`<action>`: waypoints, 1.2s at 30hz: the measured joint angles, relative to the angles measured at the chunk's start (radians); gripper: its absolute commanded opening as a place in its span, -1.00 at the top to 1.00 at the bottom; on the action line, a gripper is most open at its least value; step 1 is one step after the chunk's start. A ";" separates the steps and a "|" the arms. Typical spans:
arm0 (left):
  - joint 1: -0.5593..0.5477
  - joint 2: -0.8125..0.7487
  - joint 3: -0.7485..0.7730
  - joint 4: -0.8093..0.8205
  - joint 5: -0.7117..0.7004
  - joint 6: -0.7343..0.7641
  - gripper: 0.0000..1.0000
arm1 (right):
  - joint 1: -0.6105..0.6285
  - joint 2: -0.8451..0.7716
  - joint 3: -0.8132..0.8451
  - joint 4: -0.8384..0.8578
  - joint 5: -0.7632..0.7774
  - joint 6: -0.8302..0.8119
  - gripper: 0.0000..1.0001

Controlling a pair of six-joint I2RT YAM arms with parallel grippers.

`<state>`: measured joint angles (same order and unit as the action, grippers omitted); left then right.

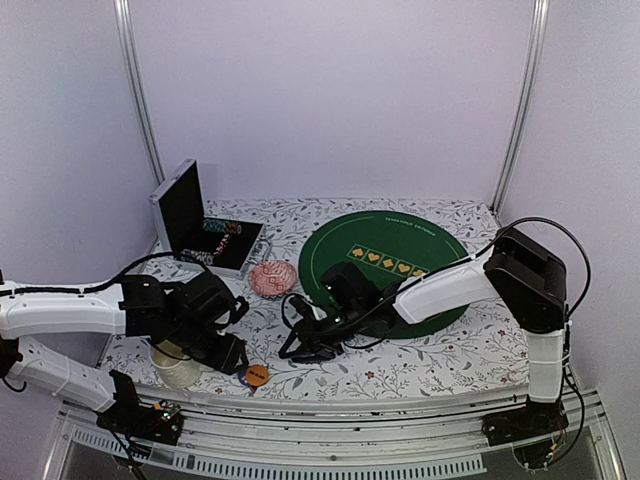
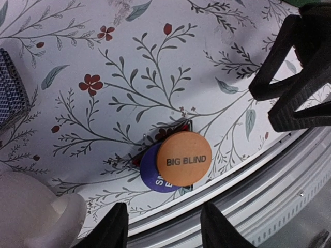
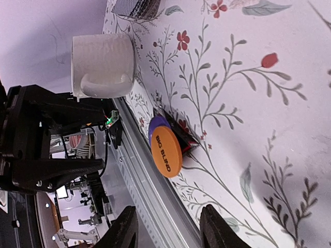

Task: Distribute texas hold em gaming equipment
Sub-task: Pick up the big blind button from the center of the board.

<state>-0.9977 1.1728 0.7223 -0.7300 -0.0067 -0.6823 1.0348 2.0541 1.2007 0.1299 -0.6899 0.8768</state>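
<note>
Orange "BIG BLIND" button (image 2: 182,159) lies on a blue button (image 2: 151,175) and covers most of it. Both sit on a small black marker (image 2: 178,126) with red edges, of which only the corners show. The stack is at the near edge of the floral counter (image 1: 420,365), just beside the metal rail (image 2: 258,191).

Left end effector (image 2: 165,230) points at the stack, fingers spread, nothing between them, not touching the buttons. Right end effector (image 3: 168,230) is also spread and empty. It is aimed at the same stack from the other side, tips near it but apart.

In the top view the two end effectors face each other, with the stack between them and slightly nearer the edge. Cream mug (image 3: 103,64) stands just left of the stack, by the left end effector. Deck of blue-backed cards (image 2: 10,95) lies further back on the counter.

Pink patterned dish (image 1: 272,278) sits behind, beside the green round poker mat (image 1: 385,265). Open metal case (image 1: 185,215) is at back left with poker chips (image 1: 220,228) inside, too small to tell more.
</note>
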 measured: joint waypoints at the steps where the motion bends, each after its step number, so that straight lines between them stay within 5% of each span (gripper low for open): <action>1: 0.001 0.003 0.000 -0.006 0.004 0.004 0.04 | 0.006 0.019 0.011 0.026 -0.006 0.023 0.18; 13: 0.003 0.101 -0.039 0.032 0.084 0.045 0.13 | 0.040 0.174 0.120 0.148 -0.071 0.200 0.23; 36: 0.006 0.153 -0.117 0.159 0.126 0.049 0.21 | 0.080 0.253 0.220 0.064 -0.106 0.238 0.25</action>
<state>-0.9920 1.3262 0.6056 -0.5705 0.1188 -0.6331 1.1149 2.3074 1.4208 0.1936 -0.7959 1.1145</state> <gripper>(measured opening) 0.397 0.376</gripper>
